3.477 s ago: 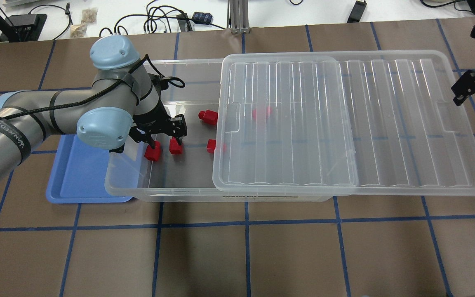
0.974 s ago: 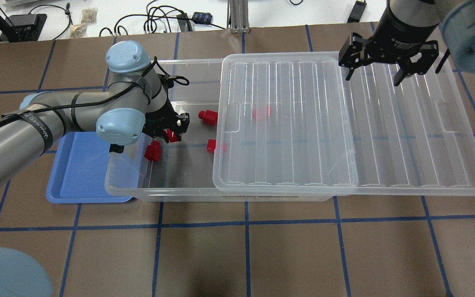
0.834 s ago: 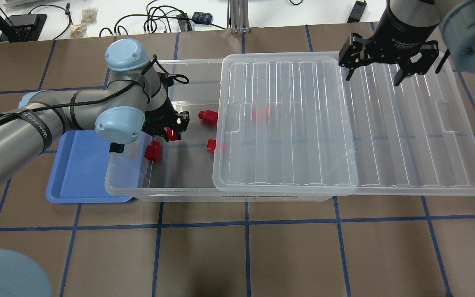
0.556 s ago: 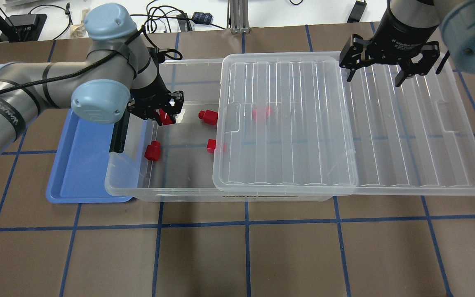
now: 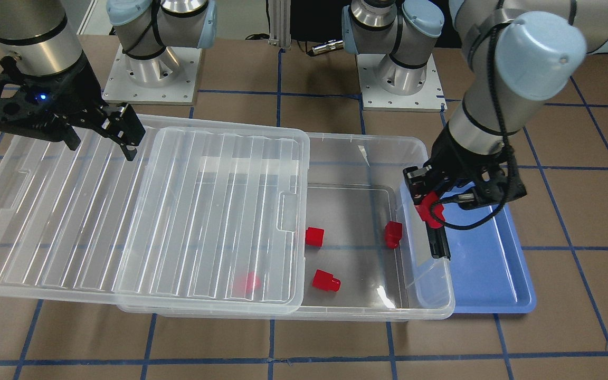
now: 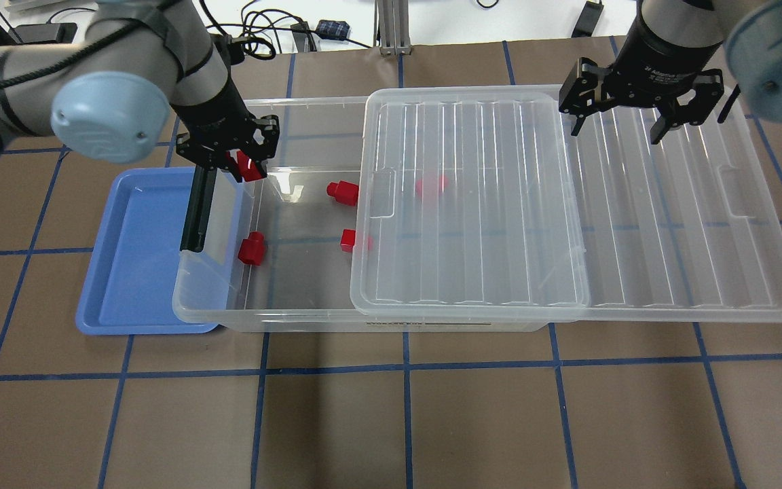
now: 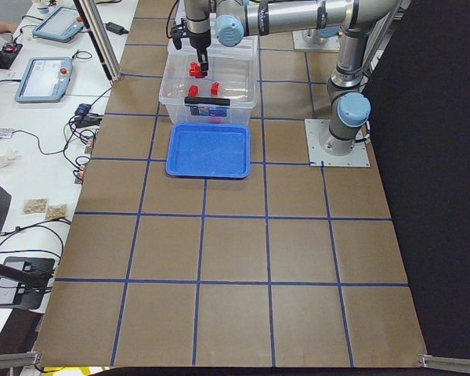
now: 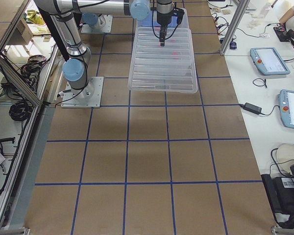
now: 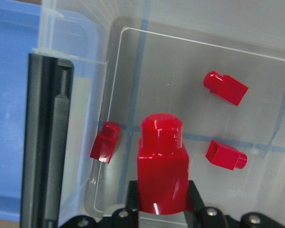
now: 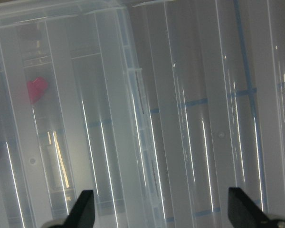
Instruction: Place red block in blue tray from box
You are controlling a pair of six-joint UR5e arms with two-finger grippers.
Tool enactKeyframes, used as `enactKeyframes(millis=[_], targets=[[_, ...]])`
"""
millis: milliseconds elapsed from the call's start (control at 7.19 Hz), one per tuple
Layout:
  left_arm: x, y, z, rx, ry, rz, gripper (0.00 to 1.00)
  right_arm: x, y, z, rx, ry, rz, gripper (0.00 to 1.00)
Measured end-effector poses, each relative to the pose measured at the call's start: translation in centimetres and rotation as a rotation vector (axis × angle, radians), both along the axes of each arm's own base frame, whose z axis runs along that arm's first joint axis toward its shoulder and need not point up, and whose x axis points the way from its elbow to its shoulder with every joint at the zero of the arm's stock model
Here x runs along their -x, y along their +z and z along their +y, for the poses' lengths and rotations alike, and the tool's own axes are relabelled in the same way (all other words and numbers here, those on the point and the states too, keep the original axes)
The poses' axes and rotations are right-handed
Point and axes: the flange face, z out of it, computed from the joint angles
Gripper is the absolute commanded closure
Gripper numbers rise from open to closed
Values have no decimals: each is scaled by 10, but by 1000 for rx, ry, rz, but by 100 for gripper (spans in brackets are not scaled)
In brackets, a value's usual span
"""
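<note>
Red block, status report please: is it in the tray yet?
Left gripper shut on red block, above box at blue tray end; not yet in. Right gripper open over lid, empty. Black latch bar lies between.

Robotics lab: bolted arm bases [image 5: 148,79], teach pendants [image 8: 269,61] (cables [image 8: 18,110] too).

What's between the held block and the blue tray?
The clear end wall of the box and its black latch bar, clearest in the overhead view.
</note>
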Motion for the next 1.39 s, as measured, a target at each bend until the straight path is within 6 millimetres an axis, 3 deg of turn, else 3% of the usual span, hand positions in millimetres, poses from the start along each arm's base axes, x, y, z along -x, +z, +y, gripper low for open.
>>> enactKeyframes(millis=[278, 556, 834, 1391], targets=[[-73, -2, -1, -31, 21, 14, 100, 0, -1, 0, -3, 4, 2, 0], [-132, -35, 5, -89, -51, 41, 100, 0, -2, 0, -4, 7, 3, 0], [-161, -78, 12, -128, -123, 71, 100, 0, -2, 0, -4, 9, 4, 0], [-177, -162, 1, -148, -197, 96, 100, 1, -2, -1, -5, 8, 4, 0]])
